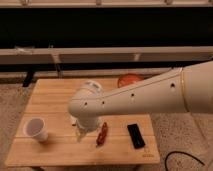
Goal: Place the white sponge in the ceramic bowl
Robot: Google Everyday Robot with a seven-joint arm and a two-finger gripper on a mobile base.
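The ceramic bowl (128, 79) is orange-red and sits at the table's far right edge, partly hidden behind my white arm. My gripper (81, 133) hangs below the wrist, well above the front-middle of the wooden table (50, 97), well in front and to the left of the bowl. Only a small edge of the white sponge shows, just left of the wrist; the wrist and gripper may be covering the rest.
A white paper cup (36, 129) stands at the table's front left. A small red object (102, 134) lies just right of the gripper, and a black flat object (136, 136) lies further right. A dark cable (186, 157) lies on the floor at right.
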